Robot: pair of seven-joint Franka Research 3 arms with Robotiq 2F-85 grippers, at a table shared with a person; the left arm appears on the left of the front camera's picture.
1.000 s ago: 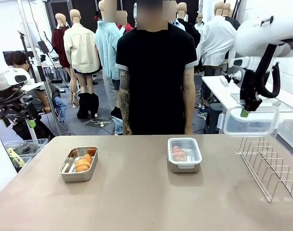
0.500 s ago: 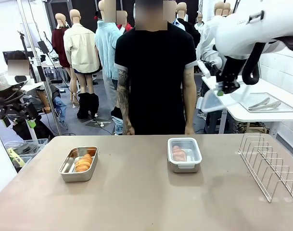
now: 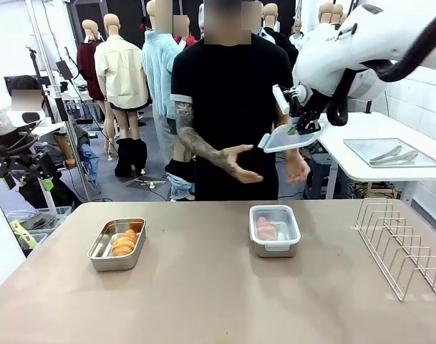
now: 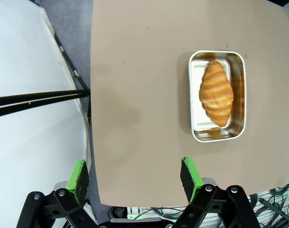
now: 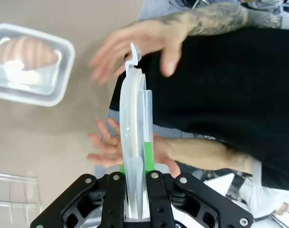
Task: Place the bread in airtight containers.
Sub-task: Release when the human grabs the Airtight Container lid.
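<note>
Change since a second ago: the right end effector (image 3: 295, 132) has carried the clear lid (image 3: 292, 138) from above the wire rack (image 3: 400, 247) leftward and away from the camera, to chest height in front of the person, whose two hands, (image 3: 240, 163) and (image 3: 297, 168), have come up beneath it.
Right end effector: fingers together, clamped on one edge of the clear lid, which stands edge-on between the green pads (image 5: 149, 156) in the wrist view.
Left end effector: jaws apart and holding nothing (image 4: 135, 175), poised above the near left edge of the desk (image 3: 203, 301).
Bread: one roll (image 3: 124, 242) lies in the open left tin (image 3: 117, 244); the other (image 3: 265, 229) lies in the right tin (image 3: 275, 231), which already wears its own clear lid.
Step in hand: seemingly a handover of the lid to the person, or its transfer toward the open tin; which one I cannot tell.
Doing it well: hold the lid level and steady over the open palms and loosen the grip only once a hand supports it; a one-edge pinch on smooth plastic could let it swing or slip.
If capping instead: square the rounded corners to the tin rim before pressing the clips.
Materials: lid is thin, glossy, translucent plastic with a raised clip tab (image 5: 134, 53); tins are shallow brushed steel with rounded corners.
Bread texture: golden-orange, ridged, crescent-shaped crust.
Desk: matte tan, smooth.
</note>
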